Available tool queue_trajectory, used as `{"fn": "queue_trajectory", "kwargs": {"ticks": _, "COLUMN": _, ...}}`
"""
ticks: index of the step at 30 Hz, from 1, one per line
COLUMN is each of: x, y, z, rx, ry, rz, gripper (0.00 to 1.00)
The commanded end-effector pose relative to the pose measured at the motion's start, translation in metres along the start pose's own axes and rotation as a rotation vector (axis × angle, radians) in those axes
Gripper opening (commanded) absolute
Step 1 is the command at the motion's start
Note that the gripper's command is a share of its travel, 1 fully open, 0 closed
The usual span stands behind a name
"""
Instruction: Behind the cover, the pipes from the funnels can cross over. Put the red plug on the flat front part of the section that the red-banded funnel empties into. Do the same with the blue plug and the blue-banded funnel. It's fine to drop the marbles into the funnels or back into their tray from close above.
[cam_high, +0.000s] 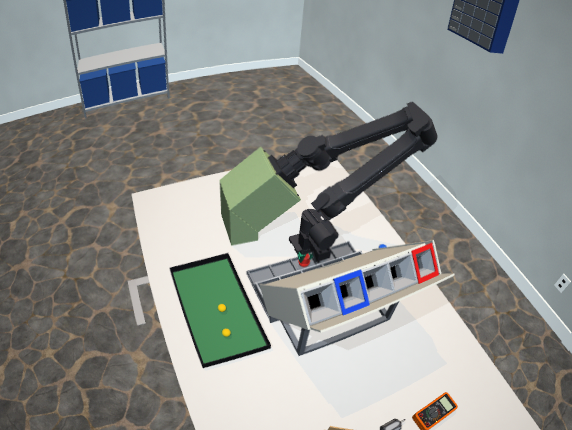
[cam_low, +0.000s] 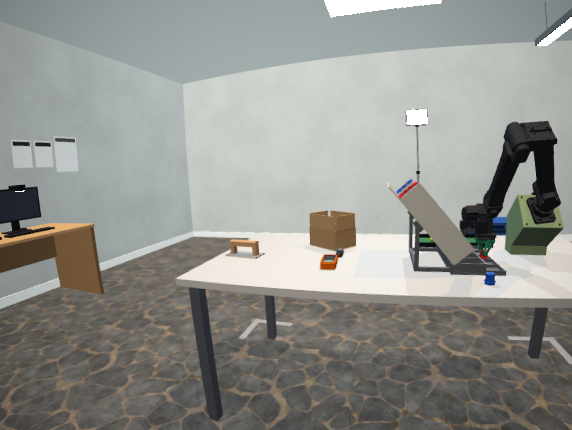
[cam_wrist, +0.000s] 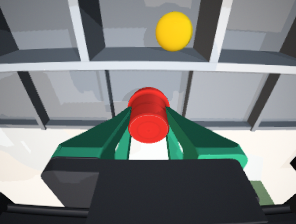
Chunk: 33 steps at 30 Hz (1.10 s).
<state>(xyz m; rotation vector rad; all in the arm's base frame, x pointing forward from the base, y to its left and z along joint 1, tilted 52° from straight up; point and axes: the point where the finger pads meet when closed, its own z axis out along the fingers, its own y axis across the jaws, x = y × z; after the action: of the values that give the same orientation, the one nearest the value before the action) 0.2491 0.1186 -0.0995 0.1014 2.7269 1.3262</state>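
Currently 1 yellow marble (cam_wrist: 174, 31) sits in a rear section (cam_wrist: 145, 30); the tool (cam_high: 304, 257) (cam_low: 484, 250) (cam_wrist: 148, 112) pinches the red plug (cam_high: 304, 260) (cam_low: 484, 255) (cam_wrist: 148, 122).

Bright, sharp light with curved edges.
White glare filled a ceiling panel (cam_low: 382, 6) at twelve o'clock and a hanging lamp (cam_low: 555, 31) at one; pale shadows crossed the white table (cam_high: 170, 215) (cam_low: 295, 280), whose front edge bowed in the exterior view.
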Motion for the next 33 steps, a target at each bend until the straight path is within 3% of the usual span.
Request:
{"fn": "queue_trajectory", "kwargs": {"ticks": 1, "x": 0.0081, "y": -0.0019, "z": 0.0032, "rx": 0.003, "ry": 0.015, "rz": 0.02, "gripper": 0.0}}
{"fn": "queue_trajectory", "kwargs": {"ticks": 14, "x": 0.0081, "y": -0.0019, "z": 0.0032, "rx": 0.003, "ry": 0.015, "rz": 0.02, "gripper": 0.0}}
{"fn": "queue_trajectory", "kwargs": {"ticks": 15, "x": 0.0081, "y": -0.0019, "z": 0.0032, "rx": 0.003, "ry": 0.015, "rz": 0.02, "gripper": 0.59}}
{"fn": "queue_trajectory", "kwargs": {"ticks": 33, "x": 0.0081, "y": -0.0019, "z": 0.0032, "rx": 0.003, "ry": 0.015, "rz": 0.02, "gripper": 0.59}}
